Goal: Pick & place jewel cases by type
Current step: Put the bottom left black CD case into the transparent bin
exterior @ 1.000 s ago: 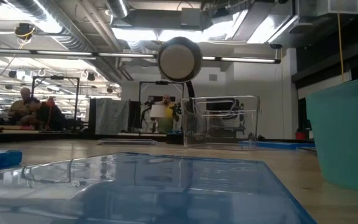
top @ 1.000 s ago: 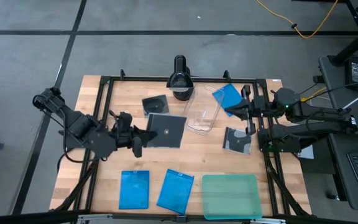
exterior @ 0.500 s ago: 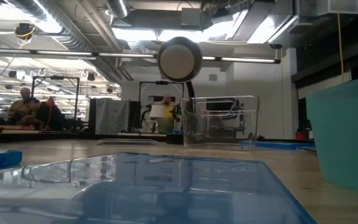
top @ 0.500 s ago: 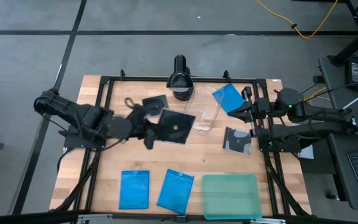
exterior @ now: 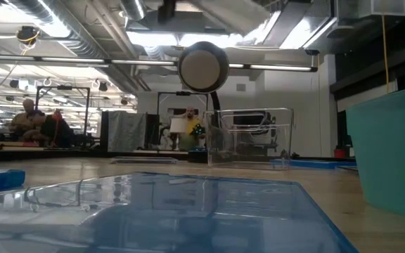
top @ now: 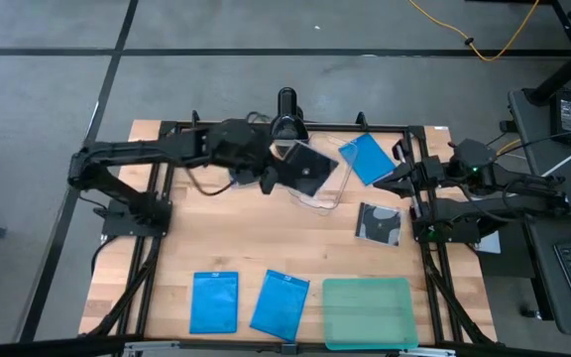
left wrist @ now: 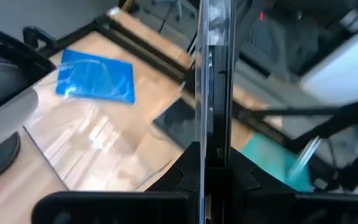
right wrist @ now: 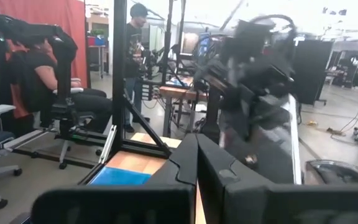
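Left gripper (top: 269, 178) is clamping a black case (top: 305, 172) edge-on, hanging over the tub (top: 322, 178); right gripper (top: 401, 178), closed and empty, is waiting.

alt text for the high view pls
The left gripper holds a black disc case over the clear tub at the table's far edge. The right gripper waits near a blue case; two more blue cases lie up front.

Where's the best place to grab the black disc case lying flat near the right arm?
Probably from above, pinching across one thin edge of the black disc case. It lies flat on the table with bare wood around it, so its sides look free. The right gripper is nearest; the left gripper already holds another case.
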Controlling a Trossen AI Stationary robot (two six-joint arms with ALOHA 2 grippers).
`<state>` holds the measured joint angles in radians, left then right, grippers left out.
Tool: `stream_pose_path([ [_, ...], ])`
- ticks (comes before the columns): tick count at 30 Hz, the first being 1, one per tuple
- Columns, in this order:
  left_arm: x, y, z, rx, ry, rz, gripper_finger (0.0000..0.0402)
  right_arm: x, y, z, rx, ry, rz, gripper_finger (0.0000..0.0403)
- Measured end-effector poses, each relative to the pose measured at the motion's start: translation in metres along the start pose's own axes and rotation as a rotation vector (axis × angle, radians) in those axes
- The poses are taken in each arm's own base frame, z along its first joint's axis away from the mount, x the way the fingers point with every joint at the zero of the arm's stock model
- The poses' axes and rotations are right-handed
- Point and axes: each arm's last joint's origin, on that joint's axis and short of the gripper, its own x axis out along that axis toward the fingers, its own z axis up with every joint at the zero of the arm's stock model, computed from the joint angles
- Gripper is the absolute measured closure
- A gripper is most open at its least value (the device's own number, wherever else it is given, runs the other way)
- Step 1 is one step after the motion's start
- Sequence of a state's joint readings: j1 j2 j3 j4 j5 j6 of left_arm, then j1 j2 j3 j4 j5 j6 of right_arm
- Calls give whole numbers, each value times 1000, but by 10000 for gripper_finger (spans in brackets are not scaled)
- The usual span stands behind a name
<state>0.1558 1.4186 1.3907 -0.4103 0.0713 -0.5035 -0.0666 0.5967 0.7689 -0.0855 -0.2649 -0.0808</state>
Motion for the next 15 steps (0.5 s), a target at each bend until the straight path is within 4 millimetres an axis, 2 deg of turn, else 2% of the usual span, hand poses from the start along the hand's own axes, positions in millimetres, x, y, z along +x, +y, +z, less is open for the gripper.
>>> stream_pose_path([
  [5, 27, 19, 5, 124, 73, 8, 384, -2, 1, -2, 42, 19, 2, 397],
  [10, 47, 19, 22, 333, 137, 28, 384, -2, 1, -2, 59, 26, 3, 397],
  [15, 66, 24, 28, 493, 267, 52, 384, -2, 1, -3, 63, 35, 3, 397],
])
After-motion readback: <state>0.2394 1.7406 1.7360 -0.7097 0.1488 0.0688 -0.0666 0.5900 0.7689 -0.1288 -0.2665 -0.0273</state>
